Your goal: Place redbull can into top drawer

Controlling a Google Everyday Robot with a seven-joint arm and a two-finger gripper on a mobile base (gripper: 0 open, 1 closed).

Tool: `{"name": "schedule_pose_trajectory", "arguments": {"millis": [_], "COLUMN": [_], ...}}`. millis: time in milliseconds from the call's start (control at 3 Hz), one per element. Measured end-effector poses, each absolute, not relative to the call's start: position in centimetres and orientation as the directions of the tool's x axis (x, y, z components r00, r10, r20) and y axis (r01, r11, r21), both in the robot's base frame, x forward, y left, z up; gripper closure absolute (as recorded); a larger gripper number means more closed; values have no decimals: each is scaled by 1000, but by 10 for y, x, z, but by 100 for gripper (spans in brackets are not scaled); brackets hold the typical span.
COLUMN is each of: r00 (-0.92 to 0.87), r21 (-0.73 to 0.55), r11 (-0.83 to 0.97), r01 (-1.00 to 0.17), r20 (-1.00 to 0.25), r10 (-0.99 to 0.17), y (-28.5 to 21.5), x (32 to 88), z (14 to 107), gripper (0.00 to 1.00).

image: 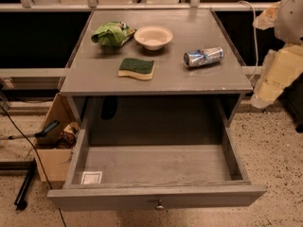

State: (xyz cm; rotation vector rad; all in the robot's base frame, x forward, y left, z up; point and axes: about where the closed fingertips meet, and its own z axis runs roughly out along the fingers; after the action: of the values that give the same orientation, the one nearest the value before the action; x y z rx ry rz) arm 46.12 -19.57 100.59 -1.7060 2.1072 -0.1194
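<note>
The redbull can (203, 57), silver and blue, lies on its side on the right part of the grey cabinet top (199, 79). The top drawer (156, 197) is pulled fully open below it, with a small round knob (159, 205) on its front and a white sticker (91, 177) in the front left corner of its floor. My gripper (267, 86) shows as a pale yellow and white shape at the right edge. It hangs beside the cabinet's right side, to the right of the can and apart from it.
A green snack bag (112, 33), a white bowl (153, 37) and a green sponge (137, 68) lie on the cabinet top left of the can. A brown cardboard box (52, 148) with tools stands on the floor at the left. A black cable (28, 145) runs past it.
</note>
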Motion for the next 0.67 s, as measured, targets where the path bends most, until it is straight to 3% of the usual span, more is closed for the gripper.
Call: {"name": "schedule_pose_trajectory", "arguments": {"millis": [667], "r00": [-19], "r21": [-315], "r11": [178], "r01": [-932], "r20": [-448], "r10": [-894], "y": [-180], "x": [511], "z": [1008], "gripper": [0]}}
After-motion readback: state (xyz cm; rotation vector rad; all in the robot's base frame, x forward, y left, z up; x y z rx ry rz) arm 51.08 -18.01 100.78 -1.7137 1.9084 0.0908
